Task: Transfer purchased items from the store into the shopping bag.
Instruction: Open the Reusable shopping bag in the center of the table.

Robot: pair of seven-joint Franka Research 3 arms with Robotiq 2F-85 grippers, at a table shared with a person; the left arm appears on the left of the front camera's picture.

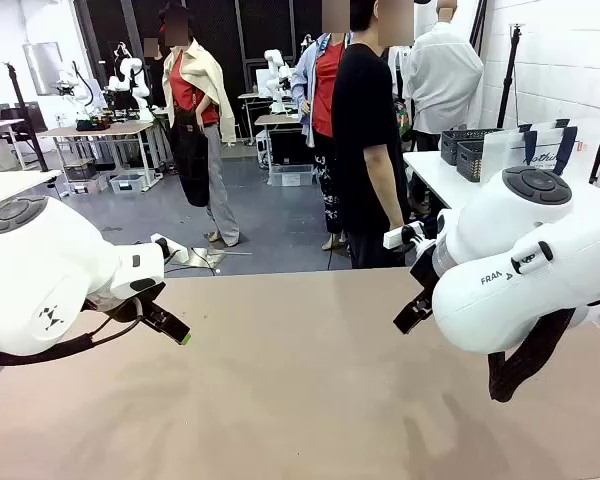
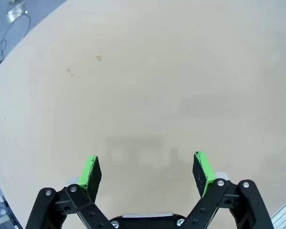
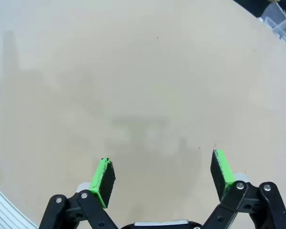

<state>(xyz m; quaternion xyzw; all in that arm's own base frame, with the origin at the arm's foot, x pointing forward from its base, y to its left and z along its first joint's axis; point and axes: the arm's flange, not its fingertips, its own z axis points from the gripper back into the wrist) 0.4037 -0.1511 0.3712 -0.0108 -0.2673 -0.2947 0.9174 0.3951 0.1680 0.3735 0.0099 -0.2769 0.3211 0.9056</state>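
Start not yet made | left gripper [image 2: 148,164], right gripper [image 3: 162,169] wide apart, nothing held | next, likely: bring basket [image 1: 473,160], bag [image 1: 540,150] from 2 o'clock

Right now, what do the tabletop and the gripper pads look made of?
Tabletop: smooth matte tan board, perhaps laminate; shadows lie soft, no glare. Pads of the left gripper and right gripper: bright green, matte, likely rubber or foam; edges look chipped.

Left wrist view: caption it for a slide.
Open left end effector, holding nothing, hovers above the tan tabletop.
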